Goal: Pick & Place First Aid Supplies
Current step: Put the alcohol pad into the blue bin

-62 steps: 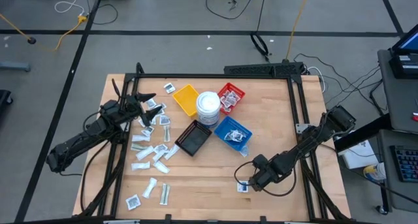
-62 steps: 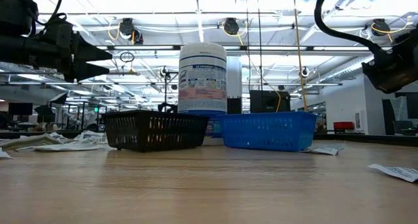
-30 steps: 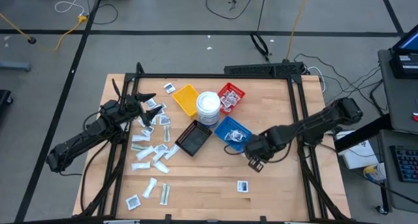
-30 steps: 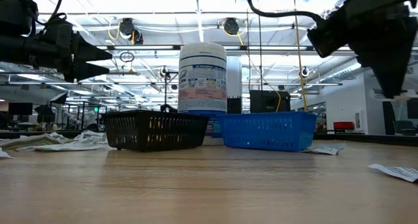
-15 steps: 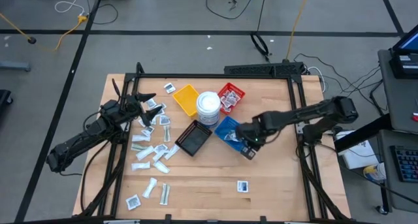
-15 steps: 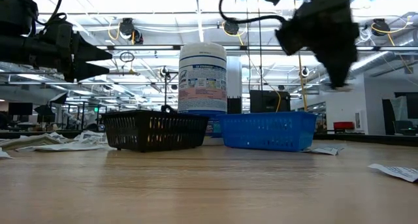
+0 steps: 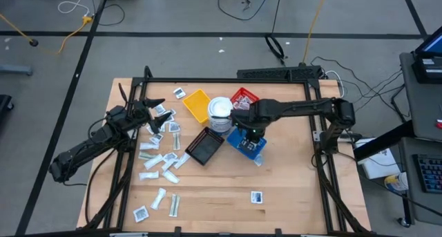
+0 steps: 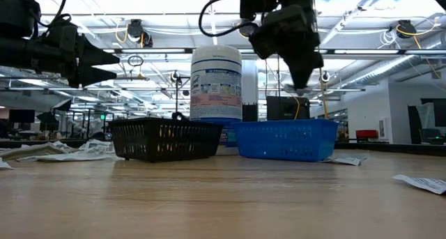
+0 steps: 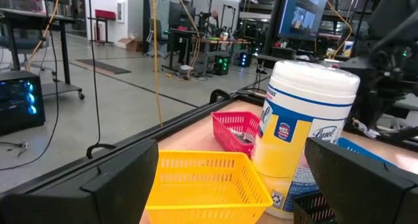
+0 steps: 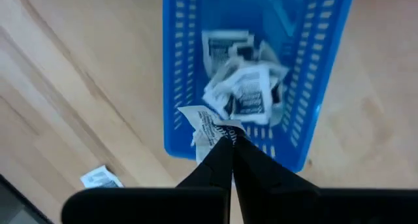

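My right gripper (image 10: 230,144) hangs over the blue tray (image 7: 246,140), shut on one small white printed packet (image 10: 204,123). Several more such packets lie inside that tray (image 10: 243,87). In the low view this gripper (image 8: 301,86) is well above the tray's rim (image 8: 282,124). Many first aid supplies (image 7: 160,161) lie flat on the table's left part, and one (image 7: 256,196) lies near the front edge. My left gripper (image 7: 157,107) waits open at the far left, above the scattered packets. My right gripper pinches the packet by one edge (image 10: 214,130) between the free ends of its two fingers. The fingers come from above and point down. The packet is lifted clear and sticks out sideways from the fingertips, above the tray's end wall.
A white tub (image 7: 220,112) stands among the yellow tray (image 7: 197,104), the red tray (image 7: 244,101) and the black tray (image 7: 205,146). A loose packet (image 7: 259,159) lies beside the blue tray's near corner. Bare wood (image 7: 290,168) spreads over the right side.
My right gripper, shut on the packet, has swung from the near right of the table toward the far left and a little up, and now stands over the blue tray. The packet has travelled with it, clear of the table.
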You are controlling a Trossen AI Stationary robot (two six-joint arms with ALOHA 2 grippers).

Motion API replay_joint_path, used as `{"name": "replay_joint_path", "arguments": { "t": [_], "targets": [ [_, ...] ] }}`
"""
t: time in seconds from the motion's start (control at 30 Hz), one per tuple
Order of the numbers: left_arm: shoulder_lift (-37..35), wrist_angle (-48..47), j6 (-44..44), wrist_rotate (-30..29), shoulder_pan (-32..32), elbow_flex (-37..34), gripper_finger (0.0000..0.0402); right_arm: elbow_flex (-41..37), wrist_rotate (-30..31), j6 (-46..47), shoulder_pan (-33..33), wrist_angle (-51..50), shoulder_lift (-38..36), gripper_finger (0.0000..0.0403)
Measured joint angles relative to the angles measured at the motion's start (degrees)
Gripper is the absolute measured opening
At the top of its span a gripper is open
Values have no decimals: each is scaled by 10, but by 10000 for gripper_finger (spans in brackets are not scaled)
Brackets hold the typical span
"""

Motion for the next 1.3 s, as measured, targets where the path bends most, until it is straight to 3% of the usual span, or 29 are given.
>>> {"name": "replay_joint_path", "arguments": {
  "t": [0.3,0.63,0.83,1.0,1.3],
  "targets": [
    [0,0,0,0,0,0,392,-45,83,-1,16,59,3,0],
    [0,0,0,0,0,0,392,-126,104,14,44,162,4,0],
    [0,0,0,0,0,0,392,-133,105,14,47,176,3,10],
    [0,0,0,0,0,0,392,-133,102,3,46,174,3,56],
    [0,0,0,0,0,0,392,-133,88,-2,41,176,-4,191]
  ]
}}
